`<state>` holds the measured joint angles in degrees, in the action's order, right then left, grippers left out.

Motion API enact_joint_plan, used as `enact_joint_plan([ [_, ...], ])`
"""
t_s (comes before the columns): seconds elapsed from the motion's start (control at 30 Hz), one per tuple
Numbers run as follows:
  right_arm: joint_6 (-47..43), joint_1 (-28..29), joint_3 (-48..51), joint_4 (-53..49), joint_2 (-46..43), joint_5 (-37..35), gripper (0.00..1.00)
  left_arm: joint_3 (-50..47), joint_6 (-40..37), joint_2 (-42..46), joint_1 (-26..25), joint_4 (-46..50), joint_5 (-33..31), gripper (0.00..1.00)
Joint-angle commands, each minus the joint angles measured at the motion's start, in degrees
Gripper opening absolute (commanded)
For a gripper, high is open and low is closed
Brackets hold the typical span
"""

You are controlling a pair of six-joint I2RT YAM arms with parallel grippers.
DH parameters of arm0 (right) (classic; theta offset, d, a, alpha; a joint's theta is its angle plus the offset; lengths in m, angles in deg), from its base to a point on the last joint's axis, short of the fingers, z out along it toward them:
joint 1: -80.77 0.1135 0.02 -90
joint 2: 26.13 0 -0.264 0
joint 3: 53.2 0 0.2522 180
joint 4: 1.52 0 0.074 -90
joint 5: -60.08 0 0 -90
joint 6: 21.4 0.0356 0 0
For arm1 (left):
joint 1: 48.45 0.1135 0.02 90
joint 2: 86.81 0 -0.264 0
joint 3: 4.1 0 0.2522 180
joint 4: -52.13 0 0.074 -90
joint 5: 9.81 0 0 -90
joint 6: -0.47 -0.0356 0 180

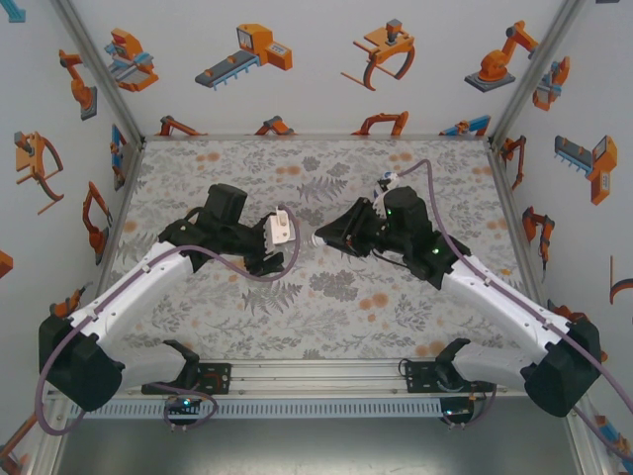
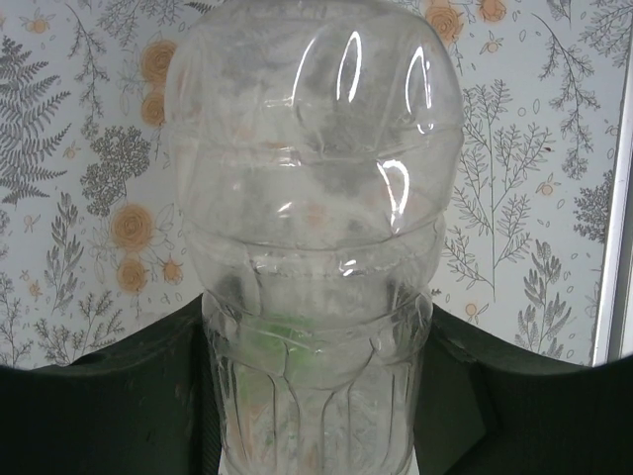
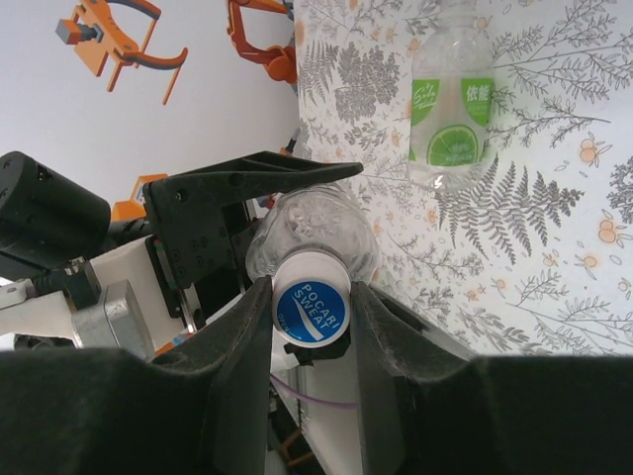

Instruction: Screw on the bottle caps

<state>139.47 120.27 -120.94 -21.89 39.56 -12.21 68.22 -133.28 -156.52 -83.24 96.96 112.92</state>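
Where R end effector [image 3: 312, 297] grips cap [image 3: 313, 311], bottle [image 3: 316, 220] neck hidden.

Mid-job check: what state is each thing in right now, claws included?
Clear bottle: clamped in left claw.
Cap: pinched by right claw, at the clear bottle's mouth; how far it is threaded cannot be told.
Green-label bottle: apparently lying on the table, untouched; its neck is cut off by the frame.

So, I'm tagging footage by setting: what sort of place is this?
Probably a lab robot cell, not a home: aluminium frame posts, walls papered with robot cartoons, and a left arm and right arm bolted to a rail at a floral-print table.
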Motion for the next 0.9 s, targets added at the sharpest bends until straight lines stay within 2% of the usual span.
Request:
enact_joint_plan([
  [0.0,-7.1,0.2,-3.2,1.9,-1.1,-1.1,0.10,0.7,0.2,1.3,-1.0,-3.6,5.7,0.00],
  [0.1,-17.5,0.2,-5.4,2.8,-2.8,-0.4,0.43,0.3,1.6,1.8,-0.9,-5.2,7.2,0.00],
  [0.13,-21.3,0.2,-6.0,3.0,-3.7,-0.3,0.50,-0.1,2.2,2.0,-0.9,-6.5,8.1,0.00],
  [0.17,-24.3,0.2,-6.4,3.3,-4.4,-0.2,0.53,-0.4,2.7,2.3,-0.8,-7.4,9.0,0.00],
  [0.3,-36.3,0.0,-7.5,5.8,-7.8,1.1,0.56,0.9,3.8,2.6,-0.8,-8.2,14.4,0.00],
  [0.37,-41.9,0.0,-6.9,9.1,-9.4,4.5,0.58,2.1,4.6,2.9,-0.8,-8.4,18.1,0.00],
  [0.53,-50.4,-0.1,-3.1,24.4,-13.0,9.9,0.59,4.1,11.5,3.1,-1.0,-13.4,28.3,0.00],
  [0.6,-51.6,-0.1,-1.9,30.9,-13.3,13.5,0.61,4.1,14.3,3.1,-1.6,-16.9,32.5,0.00],
  [0.73,-52.4,-0.1,-0.8,44.5,-12.1,26.0,0.63,4.8,18.4,2.2,-3.7,-22.7,40.8,0.00],
  [0.87,-50.1,0.0,-1.9,51.7,-10.3,36.4,0.63,6.7,18.9,0.4,-5.9,-22.6,44.8,0.00],
])
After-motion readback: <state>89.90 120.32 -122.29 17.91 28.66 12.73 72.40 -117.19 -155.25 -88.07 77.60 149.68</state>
